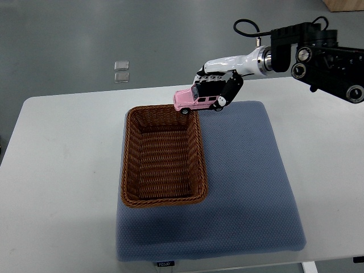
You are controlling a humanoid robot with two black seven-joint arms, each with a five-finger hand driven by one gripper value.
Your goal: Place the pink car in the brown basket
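Blue mat (250, 187) on white table (57, 170), nearest edge toward camera. Brown basket (163, 200) sits on mat's left part. My right hand (219, 85) grasping pink car (197, 100), fingers clenched round it, car above basket's far right corner.

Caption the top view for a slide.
Right hand holds pink toy car above the brown wicker basket's far right corner.
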